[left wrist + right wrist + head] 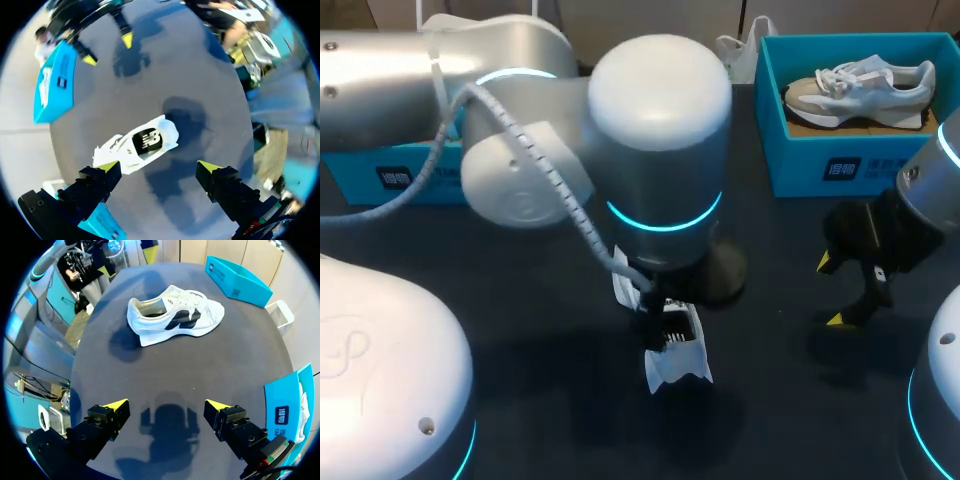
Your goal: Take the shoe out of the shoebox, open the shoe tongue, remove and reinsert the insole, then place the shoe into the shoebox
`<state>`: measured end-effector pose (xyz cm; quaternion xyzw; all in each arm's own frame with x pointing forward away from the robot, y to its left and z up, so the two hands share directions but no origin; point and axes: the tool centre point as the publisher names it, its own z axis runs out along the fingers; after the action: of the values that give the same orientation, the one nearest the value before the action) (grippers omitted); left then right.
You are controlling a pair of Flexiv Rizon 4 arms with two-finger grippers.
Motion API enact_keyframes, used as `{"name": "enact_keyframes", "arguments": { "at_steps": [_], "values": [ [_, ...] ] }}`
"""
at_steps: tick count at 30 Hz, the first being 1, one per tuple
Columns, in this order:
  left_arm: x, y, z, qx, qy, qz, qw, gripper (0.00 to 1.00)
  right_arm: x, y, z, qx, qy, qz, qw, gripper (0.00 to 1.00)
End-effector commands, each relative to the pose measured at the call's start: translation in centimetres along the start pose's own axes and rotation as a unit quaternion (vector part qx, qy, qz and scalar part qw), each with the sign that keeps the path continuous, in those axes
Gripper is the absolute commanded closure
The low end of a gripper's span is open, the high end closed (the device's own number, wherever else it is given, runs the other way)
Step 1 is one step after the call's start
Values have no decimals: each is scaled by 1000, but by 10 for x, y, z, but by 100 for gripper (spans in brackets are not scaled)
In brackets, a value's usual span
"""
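A white shoe [677, 352] with a black side logo stands upright on the dark table, mostly hidden in the head view under my left arm. In the left wrist view the shoe [140, 145] lies just ahead of my left gripper [159, 166], which hangs above it, open and holding nothing. My right gripper [832, 291] hovers open to the right, well clear of the shoe [175, 315], with nothing between its fingers [115, 405]. The blue shoebox [800, 165] stands at the back right with a grey-and-white sneaker [860, 88] inside.
A second blue box [390, 178] sits at the back left, partly behind my left arm; in the right wrist view this box [237, 280] lies beyond the shoe. A white bag [738, 48] lies at the far edge.
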<state>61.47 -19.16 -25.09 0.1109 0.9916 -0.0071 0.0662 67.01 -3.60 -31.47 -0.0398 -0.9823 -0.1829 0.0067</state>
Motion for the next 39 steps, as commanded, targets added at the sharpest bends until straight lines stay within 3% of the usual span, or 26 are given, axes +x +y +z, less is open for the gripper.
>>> {"name": "enact_keyframes", "arguments": {
  "at_steps": [1, 6, 14, 25, 39],
  "values": [
    [1, -8, 11, -16, 51, -183, 982, 0, 1, 0, 1, 1, -1, 0, 1000, 0],
    [10, -11, 28, -4, 81, -211, 974, 0, 1, 0, 1, 1, -1, 0, 1000, 0],
    [28, -23, 48, 6, 58, -233, 971, 0, 1, 0, 1, 1, -1, 0, 1000, 0],
    [24, -28, 94, 19, 52, -223, 973, 0, 1, 0, 1, 1, -1, 0, 1000, 0],
    [26, -39, 125, 23, 64, -210, 975, 0, 1, 0, 1, 1, -1, 0, 1000, 0]
  ]
}}
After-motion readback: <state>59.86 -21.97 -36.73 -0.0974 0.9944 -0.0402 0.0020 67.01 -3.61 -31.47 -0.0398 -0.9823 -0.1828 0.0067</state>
